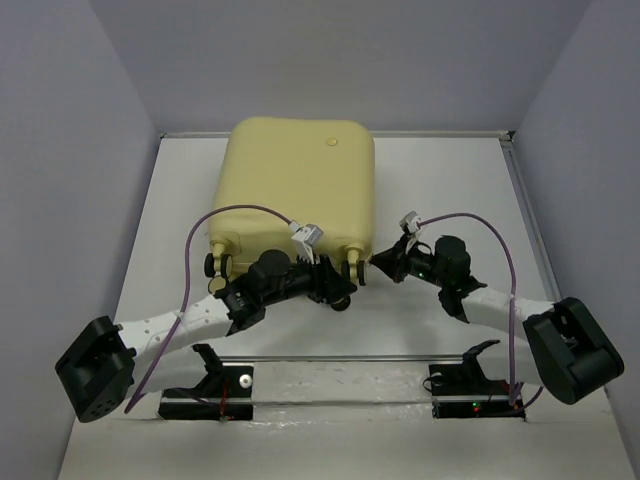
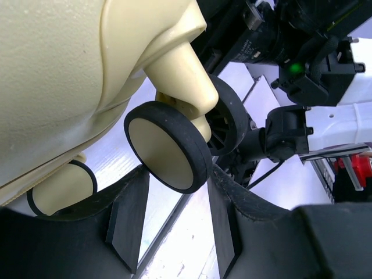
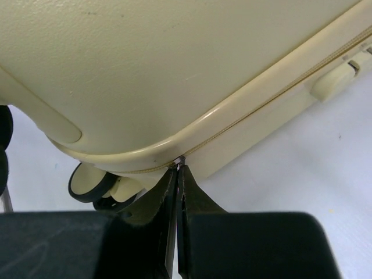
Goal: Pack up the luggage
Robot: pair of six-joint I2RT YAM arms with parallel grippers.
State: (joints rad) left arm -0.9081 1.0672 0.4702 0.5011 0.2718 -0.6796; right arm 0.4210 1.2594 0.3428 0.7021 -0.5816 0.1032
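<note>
Nearest the camera, the two arm bases (image 1: 220, 385) sit bolted at the front edge of the white counter (image 1: 450, 180). A purple cable (image 1: 240, 210) arcs over each arm. Both arms reach inward and forward, and their wrists converge at the near side of the suitcase (image 1: 300, 170).

The left arm lies low across the counter, forearm angled right. The left gripper (image 2: 177, 174) is part-way apart and grasps a cream-faced wheel (image 2: 165, 148) by its black tyre, one fingertip on each side. A second wheel (image 2: 226, 119) stands just behind it on the same caster leg. The right arm's wrist blocks the view beyond.

The right arm bends back toward the left. The right gripper (image 3: 177, 174) is clenched, its tips meeting at the zip line (image 3: 261, 110) on the suitcase's rounded near corner. Whether anything is pinched there is too small to tell.

The suitcase lies flat and closed at the counter's centre, wheels toward the arms. Its contents are hidden. Grey walls (image 1: 70, 150) enclose the counter on three sides.
</note>
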